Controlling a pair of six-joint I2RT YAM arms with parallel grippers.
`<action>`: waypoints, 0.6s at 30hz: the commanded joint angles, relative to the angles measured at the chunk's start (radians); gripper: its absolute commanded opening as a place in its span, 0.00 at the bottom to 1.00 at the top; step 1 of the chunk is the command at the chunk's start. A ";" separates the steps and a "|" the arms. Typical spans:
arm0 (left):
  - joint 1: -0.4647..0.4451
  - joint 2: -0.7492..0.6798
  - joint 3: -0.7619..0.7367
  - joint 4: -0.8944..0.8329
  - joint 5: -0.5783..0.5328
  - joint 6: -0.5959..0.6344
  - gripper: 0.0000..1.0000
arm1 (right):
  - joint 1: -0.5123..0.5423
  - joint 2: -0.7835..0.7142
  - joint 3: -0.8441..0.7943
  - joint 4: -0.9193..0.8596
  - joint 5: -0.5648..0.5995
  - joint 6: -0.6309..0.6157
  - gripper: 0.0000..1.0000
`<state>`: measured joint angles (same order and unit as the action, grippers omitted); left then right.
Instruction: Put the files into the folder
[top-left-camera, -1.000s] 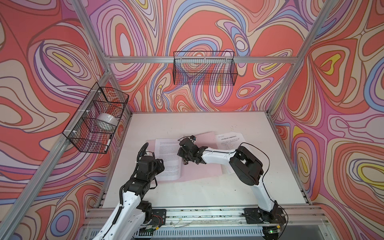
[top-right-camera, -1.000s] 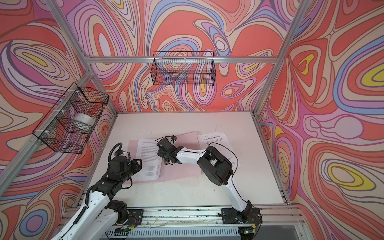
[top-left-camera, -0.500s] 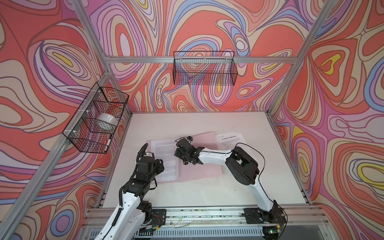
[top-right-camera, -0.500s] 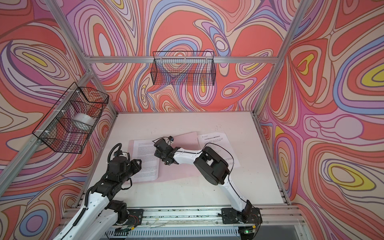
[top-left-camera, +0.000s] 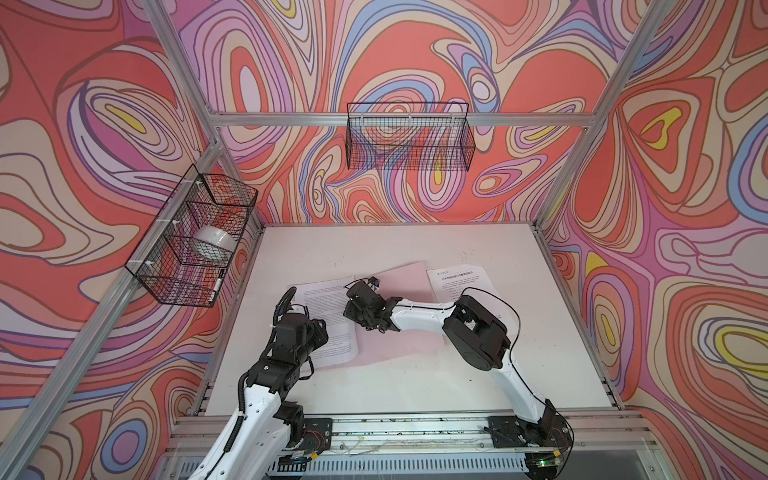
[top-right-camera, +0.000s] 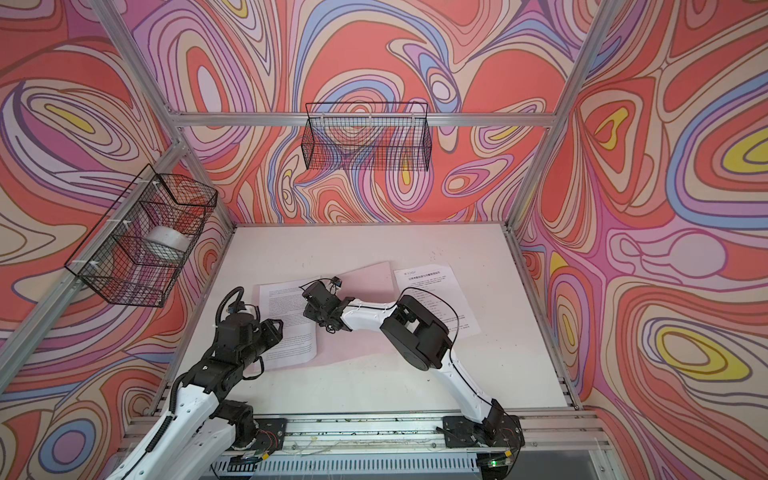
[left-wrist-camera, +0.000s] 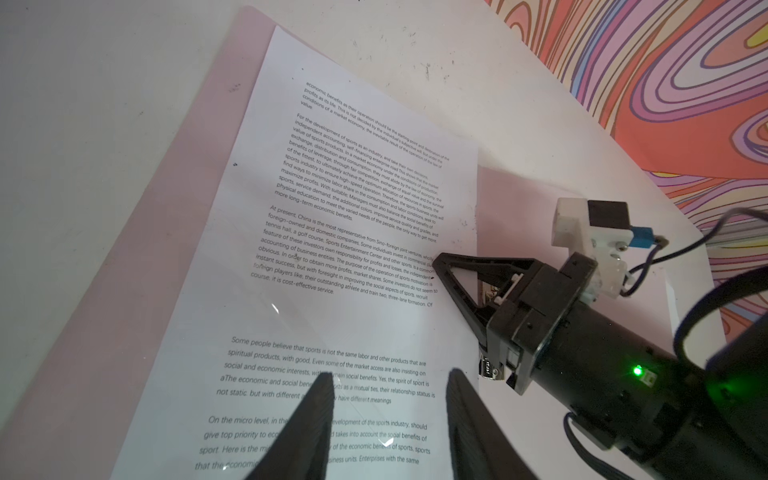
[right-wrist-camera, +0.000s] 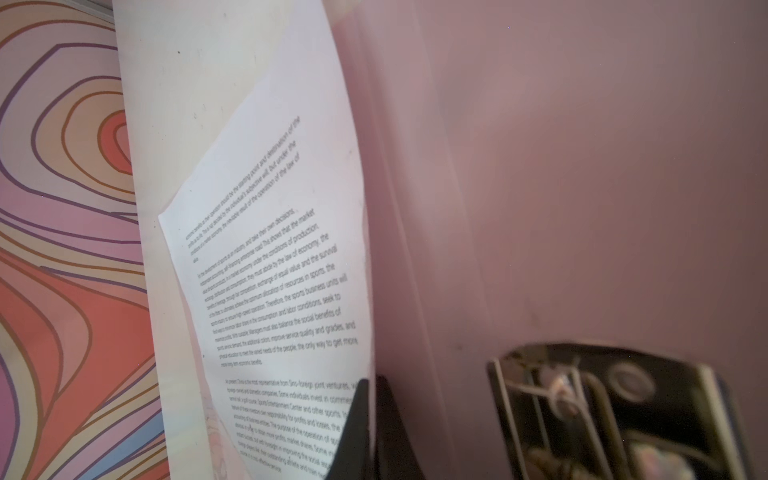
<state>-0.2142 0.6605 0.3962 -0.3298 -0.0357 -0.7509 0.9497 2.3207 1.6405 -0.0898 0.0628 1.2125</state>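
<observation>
Printed sheet (left-wrist-camera: 332, 249) on pink folder (left-wrist-camera: 124, 311)

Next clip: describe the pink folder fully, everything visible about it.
The folder is thin, pale pink, plastic-looking, lying open and flat on the white table. A printed sheet covers its left half; a shiny metal clip sits on its inner face. The right gripper, jaws shut, tips down at the sheet's inner edge.

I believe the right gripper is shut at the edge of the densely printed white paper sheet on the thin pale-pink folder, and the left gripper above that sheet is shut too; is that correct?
Not quite: the left gripper is open, as the left wrist view shows its fingers apart above the sheet. The right gripper is indeed shut at the sheet's edge on the folder.
</observation>
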 joint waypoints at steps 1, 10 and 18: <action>0.009 -0.010 -0.017 -0.029 -0.023 0.015 0.46 | -0.001 0.000 -0.022 -0.003 0.004 -0.001 0.00; 0.015 0.058 -0.004 0.059 -0.081 0.033 0.51 | -0.092 -0.066 -0.140 0.047 -0.051 -0.052 0.27; 0.110 0.230 0.039 0.219 -0.114 0.096 0.52 | -0.177 -0.057 -0.121 0.047 -0.138 -0.146 0.27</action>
<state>-0.1478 0.8547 0.4023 -0.2031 -0.1318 -0.6903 0.7887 2.2513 1.5143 0.0093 -0.0395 1.1194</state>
